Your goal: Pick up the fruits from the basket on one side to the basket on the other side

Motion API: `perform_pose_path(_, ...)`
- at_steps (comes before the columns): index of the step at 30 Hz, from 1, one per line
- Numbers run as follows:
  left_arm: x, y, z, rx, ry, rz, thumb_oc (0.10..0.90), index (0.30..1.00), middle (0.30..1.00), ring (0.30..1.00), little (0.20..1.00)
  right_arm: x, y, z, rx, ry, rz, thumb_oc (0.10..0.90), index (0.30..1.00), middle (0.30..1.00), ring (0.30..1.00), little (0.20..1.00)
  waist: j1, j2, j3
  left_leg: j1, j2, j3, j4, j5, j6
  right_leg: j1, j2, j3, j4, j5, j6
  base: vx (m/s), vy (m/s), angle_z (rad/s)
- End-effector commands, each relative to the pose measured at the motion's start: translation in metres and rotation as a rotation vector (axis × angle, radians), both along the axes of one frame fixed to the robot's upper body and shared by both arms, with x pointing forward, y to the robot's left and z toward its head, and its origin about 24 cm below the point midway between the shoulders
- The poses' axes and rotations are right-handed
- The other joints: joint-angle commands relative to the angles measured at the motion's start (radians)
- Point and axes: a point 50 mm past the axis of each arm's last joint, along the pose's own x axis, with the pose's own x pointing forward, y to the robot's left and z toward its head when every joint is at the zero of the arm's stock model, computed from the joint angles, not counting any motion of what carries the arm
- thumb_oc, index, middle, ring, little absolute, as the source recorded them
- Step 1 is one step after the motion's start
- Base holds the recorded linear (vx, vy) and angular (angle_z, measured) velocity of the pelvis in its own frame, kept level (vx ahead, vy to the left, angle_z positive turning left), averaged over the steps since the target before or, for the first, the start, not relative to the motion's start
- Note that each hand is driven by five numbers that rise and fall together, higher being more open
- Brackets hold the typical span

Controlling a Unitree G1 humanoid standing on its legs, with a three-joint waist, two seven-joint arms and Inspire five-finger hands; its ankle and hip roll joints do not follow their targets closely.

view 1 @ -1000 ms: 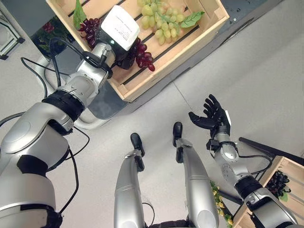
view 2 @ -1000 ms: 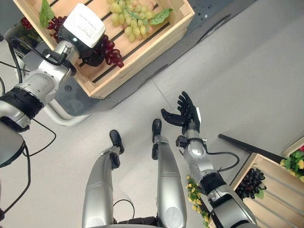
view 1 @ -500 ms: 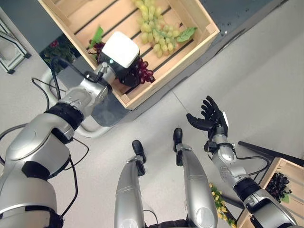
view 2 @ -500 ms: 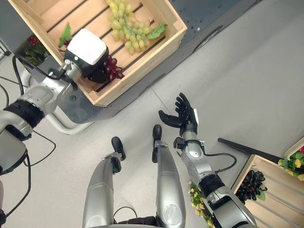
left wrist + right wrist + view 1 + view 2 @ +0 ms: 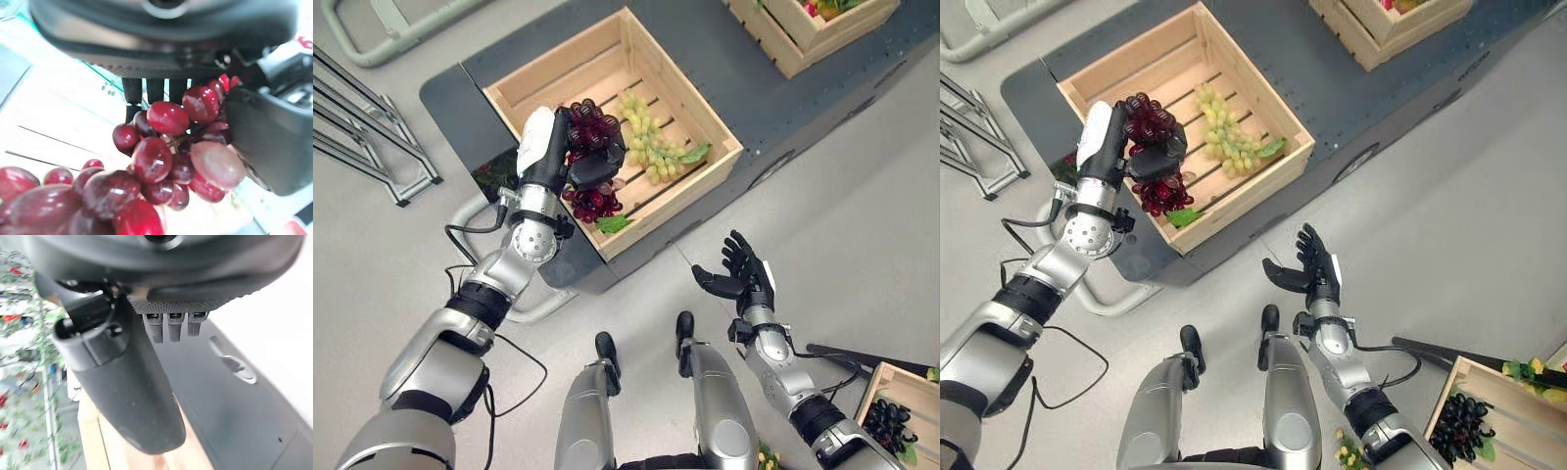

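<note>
The red grapes [image 5: 590, 132] are gripped by the left hand [image 5: 576, 157], fingers curled round the bunch, above the wooden crate [image 5: 540, 90] (green grapes [image 5: 649, 147] lie inside). The right hand [image 5: 747, 284] hangs over the floor [image 5: 862, 225], fingers spread, empty.

Lab: grey floor [image 5: 862, 225], fruit crates [image 5: 626, 59]

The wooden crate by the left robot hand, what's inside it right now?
In the crate lie green grapes with a leaf. The left robot hand grips red grapes above its near corner; the slats beneath that bunch are covered.
</note>
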Motion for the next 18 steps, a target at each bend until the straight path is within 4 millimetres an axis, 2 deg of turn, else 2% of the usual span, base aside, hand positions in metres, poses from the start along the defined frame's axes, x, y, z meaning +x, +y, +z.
perform_pose_path(1, -0.01, -0.006, 0.064, -0.209, -0.253, -0.111, 0.4, 0.3, 0.3, 0.3, 0.3, 0.007, 0.004, 0.045, -0.04, -0.245, 0.024, 0.8, 0.9, 0.9, 0.9, 0.9, 0.021, 0.041, -0.096, 0.092, -0.035, 0.037, -0.026, -0.078, 0.016, 0.1, -0.052, -0.013, -0.034, -0.067, 0.052, 0.06, 0.022, 0.01)
perform_pose_path(6, -0.012, -0.004, 0.044, -0.515, -0.127, -0.221, 0.4, 0.3, 0.3, 0.3, 0.3, 0.003, 0.012, 0.045, -0.043, -0.26, 0.116, 0.8, 0.9, 0.9, 0.9, 0.9, 0.021, 0.058, -0.178, 0.216, -0.045, 0.026, -0.14, -0.058, 0.008, 0.241, -0.047, -0.023, -0.153, -0.054, 0.055, 0.08, 0.002, 0.04)
perform_pose_path(10, -0.012, -0.02, 0.018, -0.718, 0.014, -0.341, 0.4, 0.3, 0.3, 0.3, 0.3, 0.003, 0.027, 0.053, -0.011, -0.28, 0.242, 0.8, 0.9, 0.9, 0.9, 0.9, 0.032, 0.071, -0.258, 0.296, -0.047, 0.015, -0.224, -0.036, -0.006, 0.338, -0.036, -0.034, -0.246, -0.037, 0.054, 0.11, -0.047, 0.03)
perform_pose_path(15, -0.016, -0.042, 0.0, -0.759, 0.126, -0.473, 0.4, 0.3, 0.3, 0.3, 0.3, 0.006, 0.041, 0.065, 0.023, -0.291, 0.369, 0.8, 0.9, 0.9, 0.9, 0.9, 0.051, 0.076, -0.332, 0.356, -0.045, -0.008, -0.3, -0.015, -0.018, 0.421, -0.025, -0.053, -0.341, -0.007, 0.055, 0.08, -0.076, 0.07)
perform_pose_path(18, -0.018, -0.053, -0.001, -0.738, 0.175, -0.553, 0.4, 0.3, 0.3, 0.3, 0.3, 0.009, 0.046, 0.071, 0.049, -0.278, 0.426, 0.8, 0.9, 0.9, 0.9, 0.9, 0.06, 0.077, -0.356, 0.379, -0.043, -0.023, -0.338, -0.001, -0.024, 0.452, -0.018, -0.063, -0.38, 0.006, 0.054, 0.03, -0.063, 0.12)
